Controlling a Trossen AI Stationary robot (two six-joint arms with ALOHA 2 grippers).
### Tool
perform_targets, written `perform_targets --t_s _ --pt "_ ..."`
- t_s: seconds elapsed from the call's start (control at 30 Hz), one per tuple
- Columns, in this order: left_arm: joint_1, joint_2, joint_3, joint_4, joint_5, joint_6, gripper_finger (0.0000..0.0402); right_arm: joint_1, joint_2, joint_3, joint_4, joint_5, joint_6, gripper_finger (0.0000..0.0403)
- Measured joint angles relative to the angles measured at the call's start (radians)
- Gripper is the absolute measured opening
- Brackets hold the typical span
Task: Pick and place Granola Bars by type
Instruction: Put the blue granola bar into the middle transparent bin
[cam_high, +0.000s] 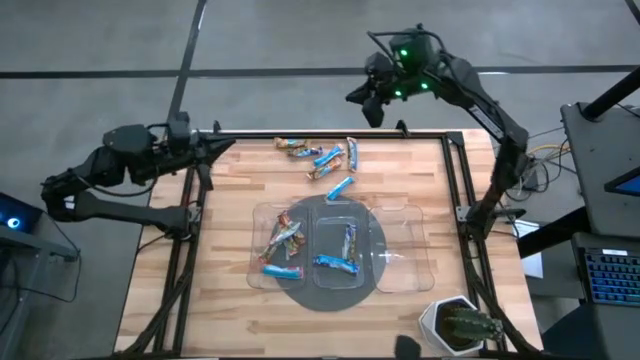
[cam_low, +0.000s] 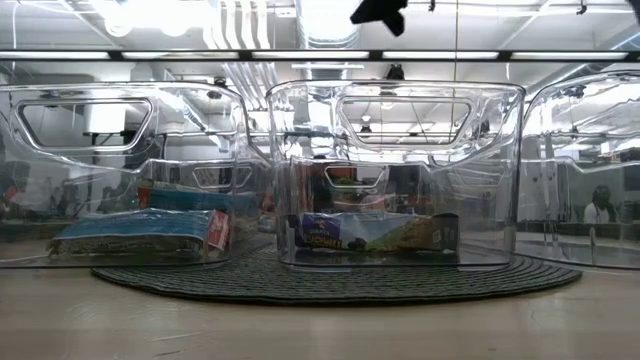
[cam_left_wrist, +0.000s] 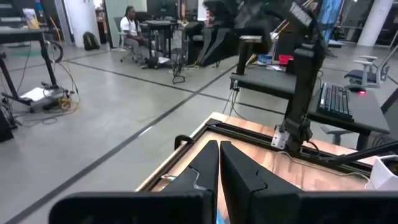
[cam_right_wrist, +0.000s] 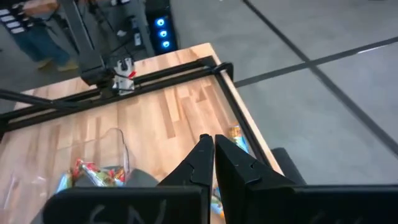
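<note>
Loose bars (cam_high: 325, 158) lie on the worktop (cam_high: 230, 290) behind the trays (cam_high: 330, 245); more inside two trays. Left gripper (cam_high: 222, 147) and right gripper (cam_high: 372, 112), fingers clenched empty, hover beyond trays.

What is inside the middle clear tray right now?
The middle tray holds blue-wrapped bars, seen from above. In the low view, glare on the tray walls hides the exact count.
</note>
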Motion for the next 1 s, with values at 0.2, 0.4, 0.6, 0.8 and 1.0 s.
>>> perform_targets --t_s 0.2,0.4,0.6,0.8,1.0 --pt "0.0 -0.016 0.048 -0.159 0.001 -0.043 0.0 -0.032 0.118 0.099 -0.002 -0.017 -0.062 0.0009" --pt "0.0 -0.018 0.126 -0.272 0.013 -0.051 0.0 -0.058 0.206 0.183 -0.023 -0.059 -0.088 0.0009" --pt "0.0 -0.004 0.172 -0.273 0.074 -0.023 0.0 -0.08 0.252 0.183 -0.046 -0.102 -0.094 0.0019" --pt "0.0 0.052 0.174 -0.262 0.151 0.001 0.0 -0.081 0.288 0.183 -0.049 -0.108 -0.113 0.0082" --pt "0.004 0.092 0.173 -0.145 0.265 0.034 0.0 -0.081 0.308 0.183 -0.046 -0.106 -0.111 0.0147"
